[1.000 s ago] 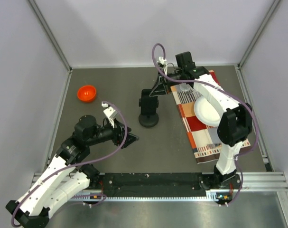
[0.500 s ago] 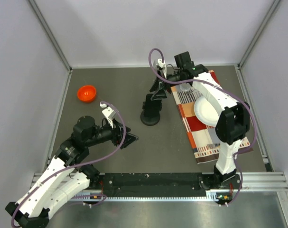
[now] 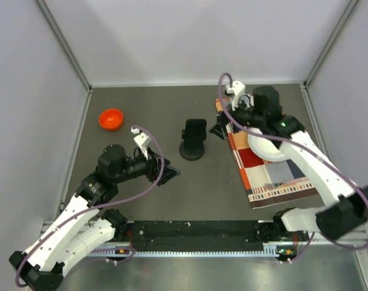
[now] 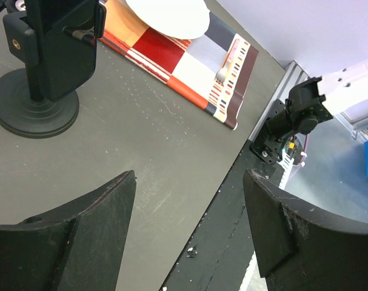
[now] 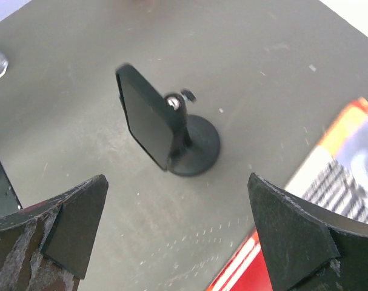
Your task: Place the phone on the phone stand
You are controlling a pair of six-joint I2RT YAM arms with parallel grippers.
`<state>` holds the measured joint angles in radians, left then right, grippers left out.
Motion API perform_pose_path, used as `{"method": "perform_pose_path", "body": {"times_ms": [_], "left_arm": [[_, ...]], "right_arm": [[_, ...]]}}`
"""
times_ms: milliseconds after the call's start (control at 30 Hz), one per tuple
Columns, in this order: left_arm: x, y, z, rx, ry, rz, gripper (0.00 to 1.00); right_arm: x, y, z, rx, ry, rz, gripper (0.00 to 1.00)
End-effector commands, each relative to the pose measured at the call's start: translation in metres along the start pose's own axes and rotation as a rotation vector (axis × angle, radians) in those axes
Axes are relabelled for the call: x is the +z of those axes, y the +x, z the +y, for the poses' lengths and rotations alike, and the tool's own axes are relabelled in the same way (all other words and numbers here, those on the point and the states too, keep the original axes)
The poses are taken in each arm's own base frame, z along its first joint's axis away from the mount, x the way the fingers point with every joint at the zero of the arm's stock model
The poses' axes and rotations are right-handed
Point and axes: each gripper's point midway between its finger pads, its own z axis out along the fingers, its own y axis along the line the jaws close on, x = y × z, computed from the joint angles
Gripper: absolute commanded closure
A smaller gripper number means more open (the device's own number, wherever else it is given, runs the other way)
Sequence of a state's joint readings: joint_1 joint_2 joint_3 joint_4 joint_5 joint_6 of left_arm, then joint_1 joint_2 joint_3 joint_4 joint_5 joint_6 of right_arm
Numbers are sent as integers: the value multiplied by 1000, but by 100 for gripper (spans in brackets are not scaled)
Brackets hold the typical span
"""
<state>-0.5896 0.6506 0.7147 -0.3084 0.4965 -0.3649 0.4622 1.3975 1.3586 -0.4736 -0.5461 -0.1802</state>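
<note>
item: left gripper [image 3: 168,176]. jaws well apart, holding nothing, well above the table, left of the stand and well apart from it.
item: phone [image 3: 194,130]. seated upright in the cradle of the phone stand [image 3: 191,152], mid-table.
item: right gripper [image 3: 220,128]. jaws spread wide, empty, just right of the phone, not touching it.
risk, as judged: the cradle's hold looks slight; a brush from the nearby right fingers could knock the phone loose or topple the stand.

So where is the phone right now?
In the top view, the phone sits in the phone stand mid-table, between the orange bowl and the striped cloth.
</note>
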Motion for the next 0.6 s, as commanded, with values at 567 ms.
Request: {"method": "perform_pose_path", "body": {"times_ms": [567], "left_arm": [[9, -38, -9, 40, 57, -170, 24]], "right_arm": [[-172, 91, 13, 381, 648, -367, 1]]}}
